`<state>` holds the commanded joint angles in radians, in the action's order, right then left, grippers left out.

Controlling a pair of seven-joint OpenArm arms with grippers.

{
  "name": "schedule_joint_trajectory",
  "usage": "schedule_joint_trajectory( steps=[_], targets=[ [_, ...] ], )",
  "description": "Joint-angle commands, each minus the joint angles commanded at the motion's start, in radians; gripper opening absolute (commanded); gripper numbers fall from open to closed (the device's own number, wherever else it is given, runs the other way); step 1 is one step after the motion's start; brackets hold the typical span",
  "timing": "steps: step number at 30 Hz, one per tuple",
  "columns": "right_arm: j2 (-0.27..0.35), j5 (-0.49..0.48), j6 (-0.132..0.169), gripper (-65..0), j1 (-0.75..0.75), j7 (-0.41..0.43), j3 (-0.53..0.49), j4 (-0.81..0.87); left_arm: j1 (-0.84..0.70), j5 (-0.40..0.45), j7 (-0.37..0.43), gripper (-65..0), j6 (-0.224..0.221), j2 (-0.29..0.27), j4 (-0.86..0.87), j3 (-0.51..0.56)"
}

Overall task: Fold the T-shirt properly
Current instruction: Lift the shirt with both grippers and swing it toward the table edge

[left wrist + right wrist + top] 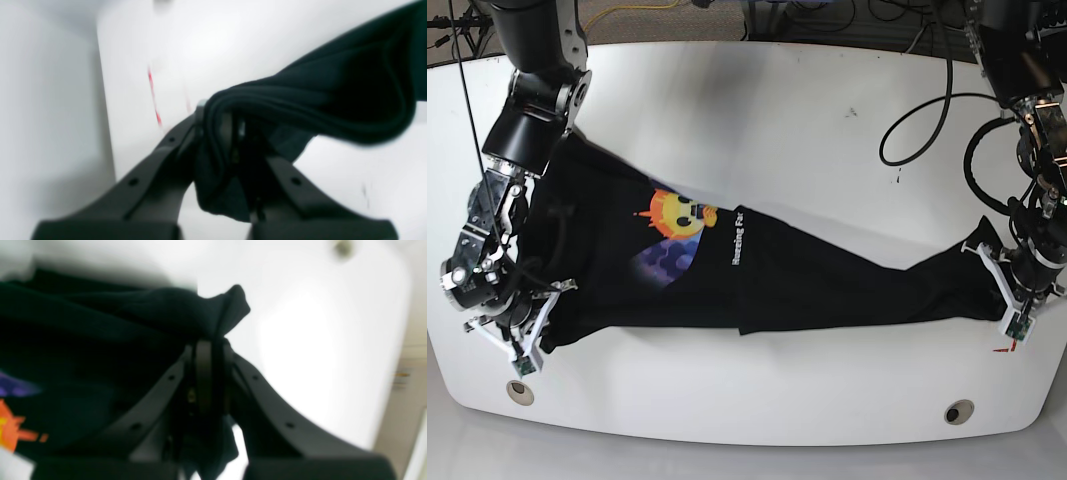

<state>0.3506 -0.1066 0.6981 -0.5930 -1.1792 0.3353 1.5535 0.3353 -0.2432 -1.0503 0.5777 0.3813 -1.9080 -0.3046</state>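
Note:
The black T-shirt (757,275) lies stretched in a long band across the white table (777,120), with its yellow face and white lettering facing up near the middle. At the base view's right end, my left gripper (999,275) is shut on a bunched fold of the black cloth (317,96), seen close up in the left wrist view (217,115). At the left end, my right gripper (539,312) is shut on another bunch of the shirt (100,340), its fingertips pinched together (210,348). Orange and purple print (13,430) shows at that view's left edge.
Two round holes (520,392) (959,411) sit near the table's front edge. Cables (927,110) loop over the back right of the table. A red mark (154,96) lies on the table beside my left gripper. The table's left edge (105,110) is close.

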Motion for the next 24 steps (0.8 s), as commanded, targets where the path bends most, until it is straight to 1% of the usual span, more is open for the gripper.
schedule_joint_trajectory(
  steps=[2,5,7,9,10,11,14,16,19,21,24],
  targets=[
    [0.009,0.000,0.000,-65.0,-0.052,-0.003,-0.002,0.000,0.051,0.000,0.000,-63.2,0.000,-0.014,-0.014,0.002],
    [0.028,0.000,0.000,-65.0,-0.118,-0.023,-0.014,0.000,0.123,0.000,-0.002,-63.2,-0.002,-0.017,-0.032,0.002],
    [0.060,0.000,0.000,-65.0,-0.224,-0.074,-0.060,-0.002,0.204,0.000,-0.002,-63.2,-0.002,-0.014,-0.037,0.002],
    [0.078,-0.002,0.000,-65.0,-0.284,-0.097,-0.086,-0.002,0.259,0.002,-0.002,-63.2,-0.002,-0.011,-0.037,0.000],
    [0.091,-0.005,0.000,-65.0,-0.338,-0.107,-0.104,-0.002,0.307,0.011,-0.002,-63.2,-0.002,-0.009,-0.034,-0.002],
    [0.097,-0.006,0.000,-65.0,-0.356,-0.110,-0.109,-0.002,0.324,0.017,-0.002,-63.1,-0.002,-0.009,-0.034,-0.002],
    [0.129,-0.006,0.000,-65.0,-0.465,-0.123,-0.121,-0.006,0.416,0.080,-0.002,-62.9,-0.002,-0.009,-0.032,-0.002],
    [0.140,-0.008,0.000,-65.0,-0.520,-0.135,-0.121,-0.008,0.453,0.109,-0.002,-62.8,-0.002,-0.009,-0.031,0.002],
    [0.141,-0.005,0.000,-65.0,-0.595,-0.155,-0.140,-0.008,0.485,0.123,-0.002,-62.8,0.000,-0.011,-0.017,0.006],
    [0.143,-0.003,0.000,-65.0,-0.626,-0.160,-0.176,-0.008,0.488,0.123,-0.002,-62.8,0.000,-0.011,-0.006,0.023],
    [0.143,0.000,0.000,-65.0,-0.629,-0.160,-0.207,-0.008,0.489,0.124,0.000,-62.8,0.000,-0.011,-0.005,0.060]
  ],
)
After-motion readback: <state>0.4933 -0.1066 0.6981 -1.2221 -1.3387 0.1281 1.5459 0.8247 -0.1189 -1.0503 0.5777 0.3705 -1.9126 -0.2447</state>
